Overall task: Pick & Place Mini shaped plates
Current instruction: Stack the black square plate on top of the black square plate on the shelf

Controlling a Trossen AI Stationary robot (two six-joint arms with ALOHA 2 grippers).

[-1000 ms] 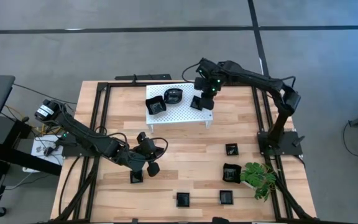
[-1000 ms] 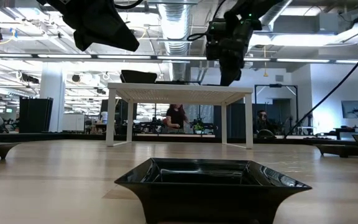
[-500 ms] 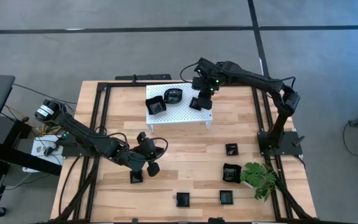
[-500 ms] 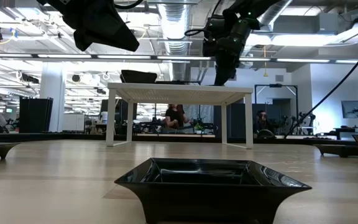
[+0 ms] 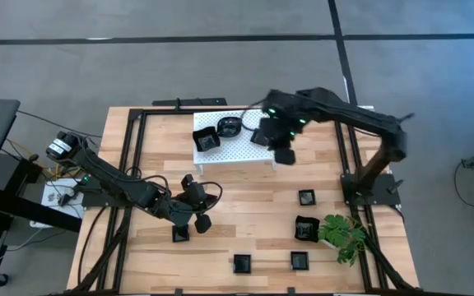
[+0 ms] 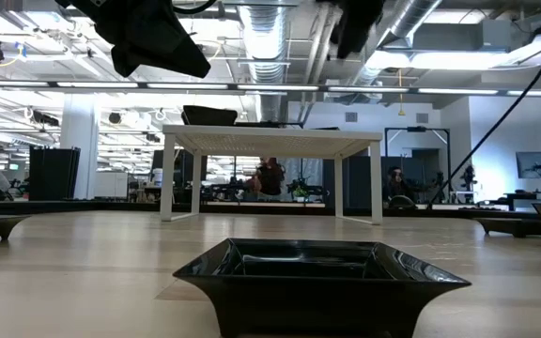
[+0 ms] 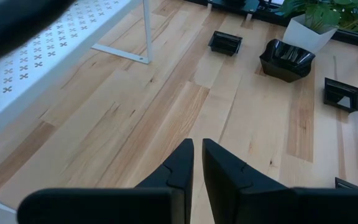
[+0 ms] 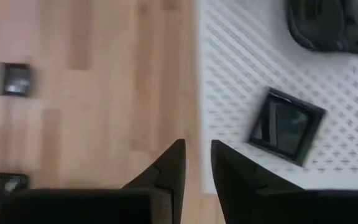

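Observation:
Three mini shaped plates sit on the white rack [image 5: 237, 148]: a square one [image 5: 206, 140], a round one [image 5: 230, 126] and a square one [image 5: 262, 136]. In the right wrist view that last plate [image 8: 286, 124] lies flat on the perforated top. My right gripper [image 5: 283, 153] hovers just off the rack's right end; its jaws [image 8: 197, 152] stand slightly open and empty. More plates lie on the table [image 5: 306, 197] [image 5: 305, 228] [image 5: 243, 263]. My left gripper [image 5: 199, 215] hangs over the table's left-middle, its fingers [image 7: 197, 149] nearly together and empty, close to a small plate [image 5: 180, 233].
A green plant [image 5: 342, 234] stands at the right front beside the wavy plate. Another plate [image 5: 300, 261] sits at the front edge, and one [image 6: 322, 282] fills the low view's foreground. Black frame rails run along the table's sides.
My right gripper let go of the square plate on the rack's right end, rose and drew back to the right, off the rack. The left arm has not moved.

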